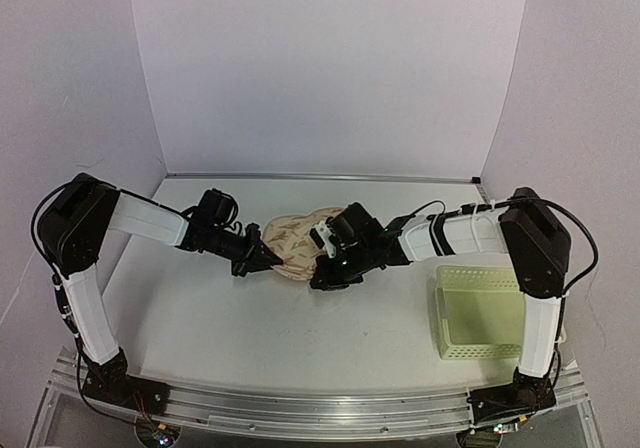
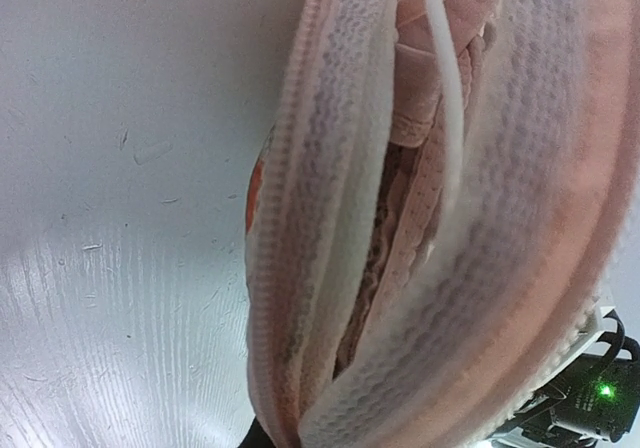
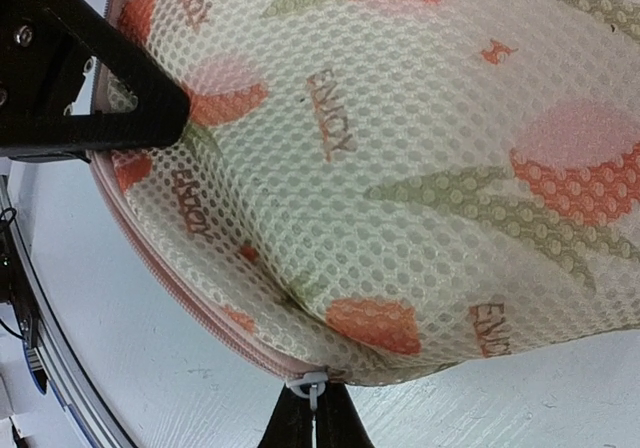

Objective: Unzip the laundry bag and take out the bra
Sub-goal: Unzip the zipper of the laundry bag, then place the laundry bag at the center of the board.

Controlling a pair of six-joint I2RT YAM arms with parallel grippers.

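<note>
- Closest to the right wrist camera, a small pale zip pull (image 3: 309, 385) is seen pinched between the dark fingertips of the right gripper (image 3: 310, 420), whose jaws are drawn tight together on it.
- The zip pull sits on a pink zip that runs round the lower edge of the laundry bag (image 3: 420, 168).
- The laundry bag is made of cream honeycomb mesh. It is printed with orange-red tulip heads, grey-green leaves, pale pink patches and the word "ENJOY" in brown.
- One black finger (image 3: 95, 93) of the left gripper (image 1: 263, 259) is laid on the bag's upper face near its edge. The other finger is hidden, but that gripper is clamped on the bag.
- From the left wrist, the bag's edge is seen end on and gaping, with two ribbed whitish zip tapes bordered in pink.
- Inside the gap the bra (image 2: 420, 108) is packed, shown as pinkish-beige lace with darker folds, and a thin white cord (image 2: 447, 88) is draped over it.
- From above, the bag is found flat on the white table (image 1: 250, 318), mid-table between the two grippers.
- A pale yellow-green lattice basket (image 1: 478, 346) is set well apart, beside the right arm's base.
</note>
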